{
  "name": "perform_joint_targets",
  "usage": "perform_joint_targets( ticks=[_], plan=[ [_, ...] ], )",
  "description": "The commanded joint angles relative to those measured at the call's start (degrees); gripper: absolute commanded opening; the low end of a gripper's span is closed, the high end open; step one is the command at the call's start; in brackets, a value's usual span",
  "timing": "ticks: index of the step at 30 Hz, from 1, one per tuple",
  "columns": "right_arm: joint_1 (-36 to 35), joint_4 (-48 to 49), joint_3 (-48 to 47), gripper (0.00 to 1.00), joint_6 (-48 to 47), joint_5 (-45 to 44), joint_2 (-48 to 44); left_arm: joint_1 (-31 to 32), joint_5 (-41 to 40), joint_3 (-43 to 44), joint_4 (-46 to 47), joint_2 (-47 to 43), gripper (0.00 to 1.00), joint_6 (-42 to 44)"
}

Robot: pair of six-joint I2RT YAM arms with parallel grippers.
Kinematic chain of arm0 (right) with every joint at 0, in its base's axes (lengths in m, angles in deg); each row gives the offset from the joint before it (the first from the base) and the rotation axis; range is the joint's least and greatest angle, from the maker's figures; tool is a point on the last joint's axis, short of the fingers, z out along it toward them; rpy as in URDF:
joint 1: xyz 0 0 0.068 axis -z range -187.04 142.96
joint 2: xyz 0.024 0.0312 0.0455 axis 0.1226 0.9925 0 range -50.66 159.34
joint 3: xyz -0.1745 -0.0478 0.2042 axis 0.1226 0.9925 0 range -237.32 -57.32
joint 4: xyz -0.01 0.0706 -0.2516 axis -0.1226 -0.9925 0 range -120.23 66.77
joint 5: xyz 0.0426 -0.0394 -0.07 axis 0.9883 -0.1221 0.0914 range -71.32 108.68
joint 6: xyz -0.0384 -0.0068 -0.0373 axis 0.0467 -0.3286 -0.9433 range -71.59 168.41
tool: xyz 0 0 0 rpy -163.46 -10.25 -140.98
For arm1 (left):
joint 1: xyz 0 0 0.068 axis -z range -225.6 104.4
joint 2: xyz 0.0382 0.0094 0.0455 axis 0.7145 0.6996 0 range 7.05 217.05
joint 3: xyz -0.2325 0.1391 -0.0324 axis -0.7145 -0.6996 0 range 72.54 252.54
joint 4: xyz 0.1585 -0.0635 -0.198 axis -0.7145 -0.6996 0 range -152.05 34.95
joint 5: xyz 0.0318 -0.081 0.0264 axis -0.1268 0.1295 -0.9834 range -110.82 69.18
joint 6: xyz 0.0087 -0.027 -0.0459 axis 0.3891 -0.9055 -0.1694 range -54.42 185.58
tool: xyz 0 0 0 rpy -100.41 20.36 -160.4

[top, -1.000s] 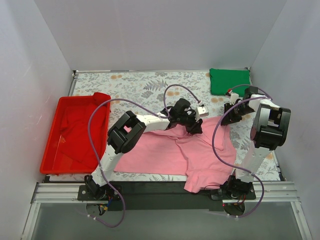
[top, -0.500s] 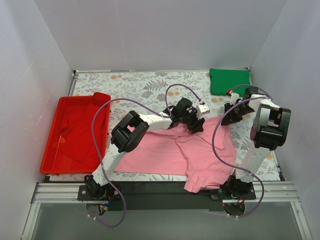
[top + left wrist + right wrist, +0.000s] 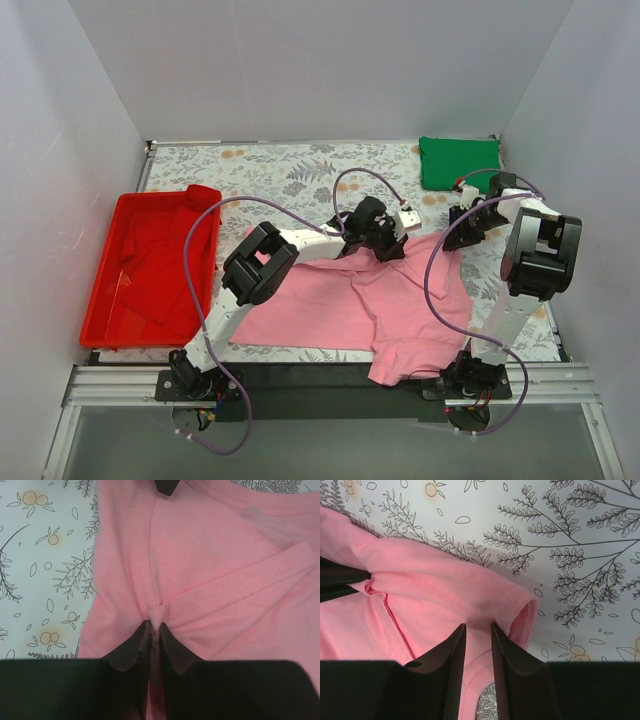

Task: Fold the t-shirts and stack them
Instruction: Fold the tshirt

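The light pink t-shirt (image 3: 340,300) lies spread across the middle of the floral table, one part hanging over the near edge. My left gripper (image 3: 391,245) sits at the shirt's far edge. In the left wrist view the left gripper (image 3: 156,626) is shut on a small pinched fold of the pink t-shirt (image 3: 215,555). My right gripper (image 3: 453,236) is at the shirt's far right corner. In the right wrist view the right gripper (image 3: 478,626) has its fingers apart over the pink fabric (image 3: 435,585). The dark green t-shirt (image 3: 460,163) lies folded at the back right.
A red plastic tray (image 3: 130,340) stands at the left with a red cloth (image 3: 160,260) in it. White walls close in the table on the left, back and right. Purple cables loop above both arms.
My left gripper has shifted slightly toward the back right along the pink shirt's edge. The right arm and the shirts have kept their places.
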Motion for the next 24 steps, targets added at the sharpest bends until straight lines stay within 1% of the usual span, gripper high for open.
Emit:
perform_joint_targets(
  ticks=[1,3,5,7,8,10,14,18,20,21,23,24],
  plan=[
    [0.30,1.14,0.65,0.34,-0.14,-1.62,-1.18,0.45,1.50,-1.34,-0.39,-1.77,0.07,1.37],
    [0.38,1.31,0.65,0.34,-0.05,-1.62,-1.10,0.45,2.12,-3.28,3.29,-4.41,0.02,1.45],
    [0.30,1.40,0.74,0.34,-0.05,-1.71,-1.01,0.45,3.26,-6.18,6.54,-7.12,0.00,1.72],
    [0.38,1.49,0.74,0.34,0.12,-1.80,-0.83,0.45,4.22,-8.81,8.57,-8.63,0.03,1.81],
    [0.30,1.58,0.83,0.34,0.21,-1.89,-0.83,0.45,4.40,-9.61,10.58,-10.12,0.06,1.72],
    [0.30,1.58,0.74,0.33,0.21,-2.06,-0.83,0.45,5.71,-10.58,11.65,-11.09,0.09,1.98],
    [0.30,1.75,0.74,0.33,0.47,-2.41,-0.83,0.62,8.35,-12.34,11.75,-12.59,0.10,2.68],
    [0.30,1.75,0.48,0.33,0.65,-2.77,-0.74,1.24,10.29,-16.37,12.10,-15.05,0.12,6.01],
    [0.38,1.75,0.30,0.33,0.74,-2.85,-0.57,1.50,10.99,-17.70,12.27,-16.63,0.21,6.99],
    [0.30,1.75,0.21,0.33,0.82,-2.77,-0.48,1.59,11.78,-18.49,12.45,-17.07,0.23,7.43],
    [0.38,1.67,0.04,0.33,1.00,-2.85,-0.39,2.12,12.84,-20.95,12.36,-18.74,0.24,9.62],
    [0.30,1.84,0.04,0.33,1.18,-2.77,-0.31,2.29,14.67,-21.74,12.01,-19.44,0.23,10.85]
  ],
)
